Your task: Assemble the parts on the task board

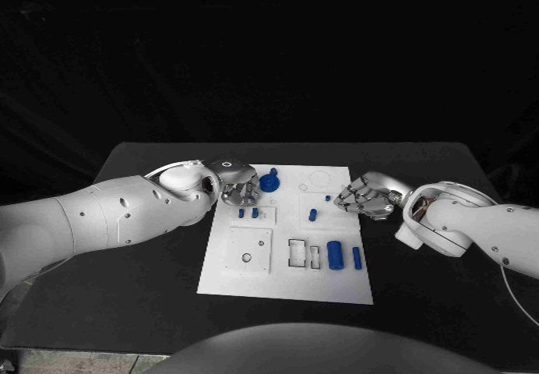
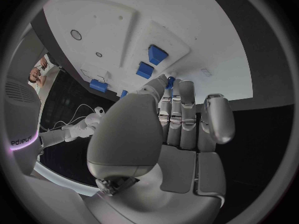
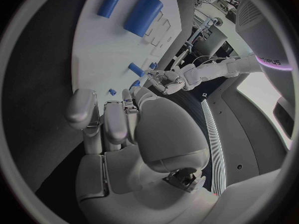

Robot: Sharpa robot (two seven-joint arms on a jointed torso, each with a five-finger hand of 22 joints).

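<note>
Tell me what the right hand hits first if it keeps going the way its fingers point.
Probably the small blue part on the task board, just beyond the right hand. The fingers point toward the left hand farther on. Height over the board is unclear.

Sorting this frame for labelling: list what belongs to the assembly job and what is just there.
Job:
- task board
- large blue cylinder
- thin blue rod
- two blue blocks
- blue part by the left hand
- right hand

Just there:
- black table
</note>
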